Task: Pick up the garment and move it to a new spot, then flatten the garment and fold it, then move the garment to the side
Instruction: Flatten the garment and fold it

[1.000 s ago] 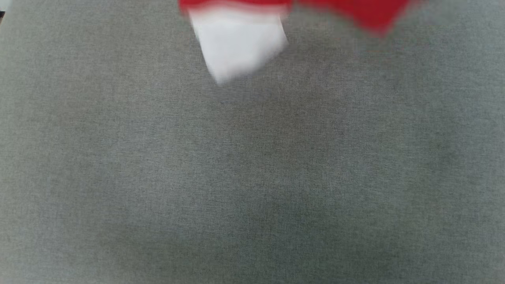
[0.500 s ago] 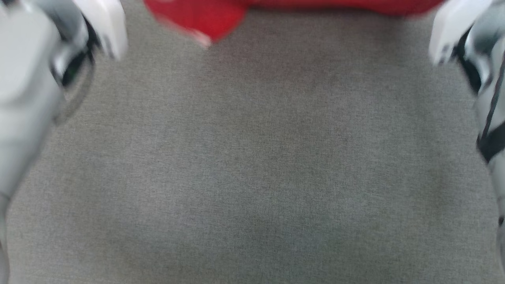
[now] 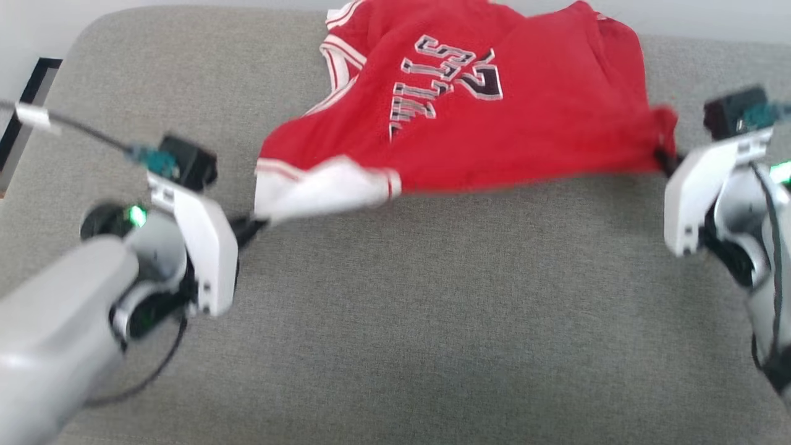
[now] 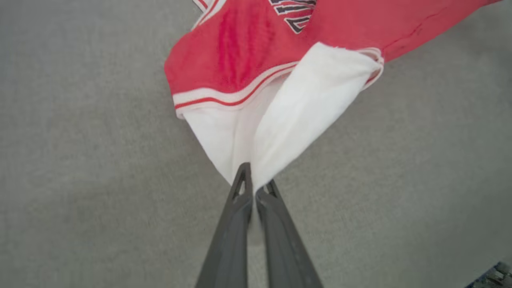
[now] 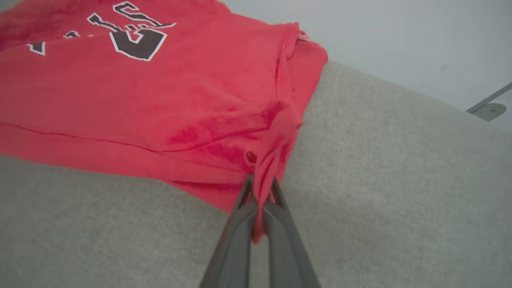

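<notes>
Off the far left corner of the grey cushion (image 3: 432, 321) stands a dark-framed panel (image 3: 25, 117). A thin cable (image 3: 80, 127) runs to the left arm's wrist. Left of the cushion's middle, the left gripper (image 3: 252, 224) is closed on the tip of the white sleeve (image 4: 288, 120). The garment (image 3: 494, 123) lies along the far edge, lettering up, pulled taut between the arms. Near the right edge, the right gripper (image 3: 664, 162) is pinched shut on a bunched red corner.

soft, even, fairly bright light lies over all three views, a faint shadow runs just below the garment (image 3: 544, 123) across the head view's middle, whose left and right edges are blurred, and the wrist views soften toward their corners.
</notes>
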`<state>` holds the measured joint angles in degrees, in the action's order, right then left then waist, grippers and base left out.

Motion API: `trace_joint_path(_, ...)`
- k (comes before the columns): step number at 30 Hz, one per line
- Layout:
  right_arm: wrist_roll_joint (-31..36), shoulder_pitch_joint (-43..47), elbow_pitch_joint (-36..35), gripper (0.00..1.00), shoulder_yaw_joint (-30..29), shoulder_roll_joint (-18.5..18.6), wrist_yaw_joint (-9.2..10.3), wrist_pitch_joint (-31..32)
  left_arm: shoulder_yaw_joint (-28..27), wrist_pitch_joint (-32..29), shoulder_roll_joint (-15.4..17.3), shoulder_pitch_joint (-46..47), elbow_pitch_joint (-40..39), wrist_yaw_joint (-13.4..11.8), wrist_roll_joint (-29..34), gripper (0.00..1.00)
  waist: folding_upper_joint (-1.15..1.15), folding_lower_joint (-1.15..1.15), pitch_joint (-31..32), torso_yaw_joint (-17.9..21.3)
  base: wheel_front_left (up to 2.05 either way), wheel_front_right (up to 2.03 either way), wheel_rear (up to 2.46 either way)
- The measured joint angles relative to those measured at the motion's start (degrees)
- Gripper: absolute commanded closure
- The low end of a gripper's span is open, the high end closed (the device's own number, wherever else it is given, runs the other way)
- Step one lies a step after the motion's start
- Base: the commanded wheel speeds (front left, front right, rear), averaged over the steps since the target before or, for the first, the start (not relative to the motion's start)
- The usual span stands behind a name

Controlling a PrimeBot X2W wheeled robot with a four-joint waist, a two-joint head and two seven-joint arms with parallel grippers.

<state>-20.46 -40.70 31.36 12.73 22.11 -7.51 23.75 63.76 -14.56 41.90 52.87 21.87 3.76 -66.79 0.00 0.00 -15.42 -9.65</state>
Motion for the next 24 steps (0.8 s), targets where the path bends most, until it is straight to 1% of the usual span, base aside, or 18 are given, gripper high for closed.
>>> trace_joint_path(3, -2.82, 5.19, -5.68, 1.0, 0.82, 1.89, 0.0, 4.83, 0.46, -2.32, 3.13, -3.96, -6.48, -3.8, -1.97, 1.0, 0.0, 0.0, 0.35, -0.02, 0.0, 0.0, 0.0)
trace_joint_path(7, -5.7, 11.55, -13.24, 1.0, 0.33, 4.61, 0.0, 11.0, 1.09, -5.23, 7.02, -8.26, -14.52, -8.89, -4.63, 1.0, 0.0, 0.0, 0.56, 0.01, 0.0, 0.0, 0.0)
trace_joint_path(10, -6.98, 16.28, -18.41, 1.0, -0.6, 6.48, 0.0, 15.18, 1.14, -5.93, 9.43, -10.71, -19.75, -11.93, -5.9, 1.0, 0.0, 0.0, 0.63, 0.03, 0.0, 0.0, 0.0)
trace_joint_path(11, -8.28, 19.34, -22.03, 1.0, -0.81, 7.39, 0.0, 18.05, 1.47, -6.89, 10.9, -12.18, -22.62, -13.81, -7.3, 1.0, 0.0, 0.0, 0.6, 0.05, 0.0, 0.0, 0.0)
trace_joint_path(13, -9.61, 22.6, -25.52, 1.0, -1.14, 8.28, 0.01, 21.02, 2.04, -7.75, 12.34, -13.88, -25.15, -15.57, -8.04, 1.0, 0.0, 0.0, 0.58, 0.09, 0.0, 0.0, 0.0)
trace_joint_path(16, -12.0, 27.0, -30.61, 1.0, -1.25, 9.68, 0.01, 25.17, 2.36, -8.2, 14.07, -15.57, -28.39, -17.37, -8.64, 1.0, 0.0, 0.0, 0.45, 0.26, 0.0, 0.0, 0.0)
trace_joint_path(21, -15.62, 33.62, -36.72, 1.0, -1.59, 12.35, 0.01, 30.31, 3.42, -9.22, 15.7, -18.53, -31.73, -19.79, -10.61, 1.0, 0.0, 0.0, 0.3, 0.52, 0.0, 0.0, 0.0)
trace_joint_path(24, -17.85, 37.18, -39.77, 1.0, -1.68, 13.07, 0.01, 32.59, 3.8, -9.32, 16.25, -19.6, -33.14, -20.58, -10.96, 1.0, 0.0, 0.0, 0.13, 0.71, 0.0, 0.0, 0.0)
